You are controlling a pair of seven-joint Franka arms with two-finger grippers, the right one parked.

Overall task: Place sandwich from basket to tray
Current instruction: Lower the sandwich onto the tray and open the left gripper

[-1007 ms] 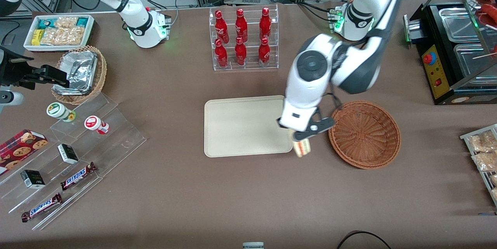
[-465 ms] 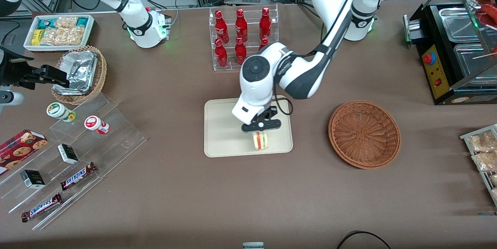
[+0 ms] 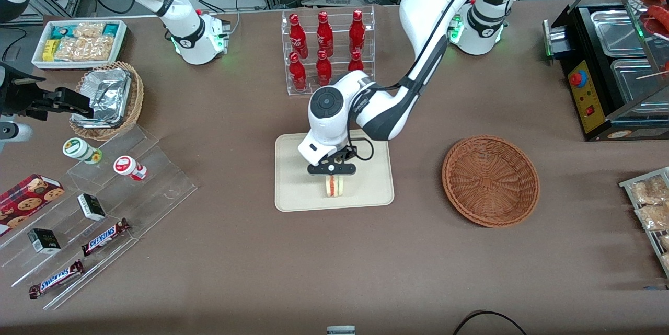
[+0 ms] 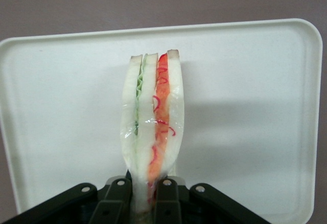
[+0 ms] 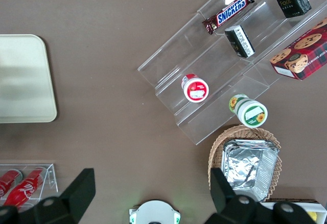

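The pincer (image 3: 332, 170) hangs over the tray (image 3: 298, 188), clamped tight on the sandwich (image 3: 334, 185)! The wedge juts out from between the fingers (image 4: 118, 196), filling stripes on edge, above the tray's nearer half. The basket (image 3: 490, 180) sits well apart on the counter (image 3: 334, 262), toward the working arm's end.

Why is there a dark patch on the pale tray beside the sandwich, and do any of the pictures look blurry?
In the left wrist view, the sandwich held by the gripper casts a soft grey shadow on the tray, so light falls from overhead; the picture is sharp. In the front view, the arm's shadow dims the tray, and the basket shows no glare.
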